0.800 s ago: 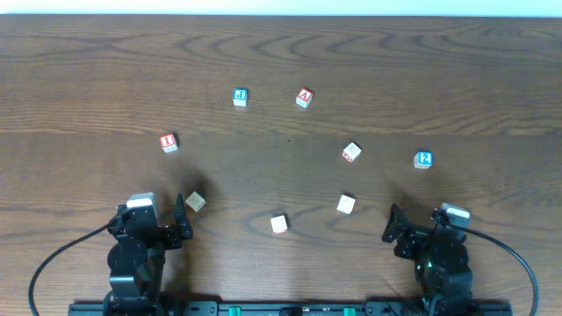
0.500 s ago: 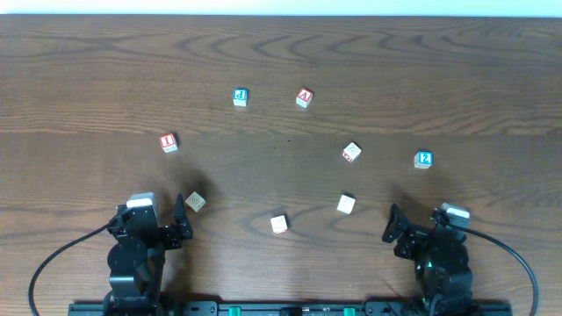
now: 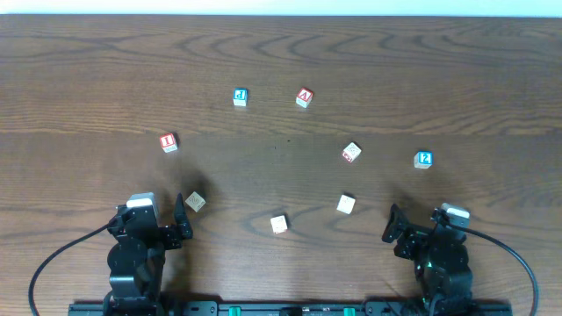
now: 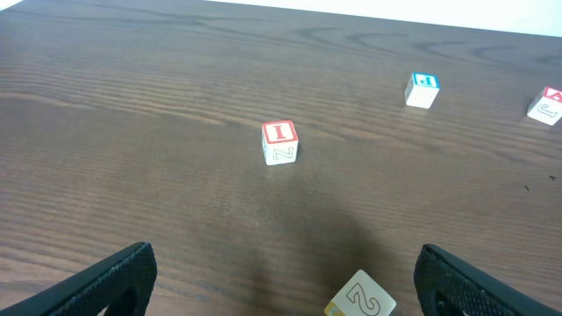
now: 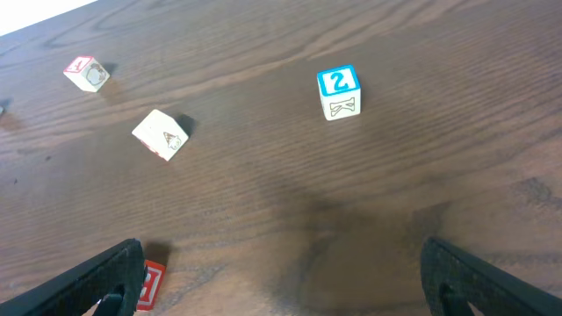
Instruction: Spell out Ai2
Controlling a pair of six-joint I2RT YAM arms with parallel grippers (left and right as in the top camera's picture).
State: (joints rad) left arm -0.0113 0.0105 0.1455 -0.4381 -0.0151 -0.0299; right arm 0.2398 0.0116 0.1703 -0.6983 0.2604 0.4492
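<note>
The red "A" block [image 3: 304, 97] lies at the far middle of the table, the red "I" block [image 3: 169, 142] at the left, and the blue "2" block [image 3: 423, 159] at the right. My left gripper [image 3: 149, 219] is open and empty at the near left. Its wrist view shows the "I" block [image 4: 280, 142] ahead, the "A" block [image 4: 546, 104] at the far right, and the open jaws [image 4: 285, 279]. My right gripper [image 3: 428, 225] is open and empty at the near right. Its wrist view shows the "2" block [image 5: 339, 92] ahead of the jaws [image 5: 281, 279].
A blue-topped block [image 3: 241, 96] lies left of the "A" block. A white and red block [image 3: 351, 153], two pale blocks [image 3: 346, 204] [image 3: 279, 224] and a tan block with an outlined 2 [image 3: 195, 201] lie in the near middle. The tan block [image 4: 361, 298] is just ahead of the left jaws.
</note>
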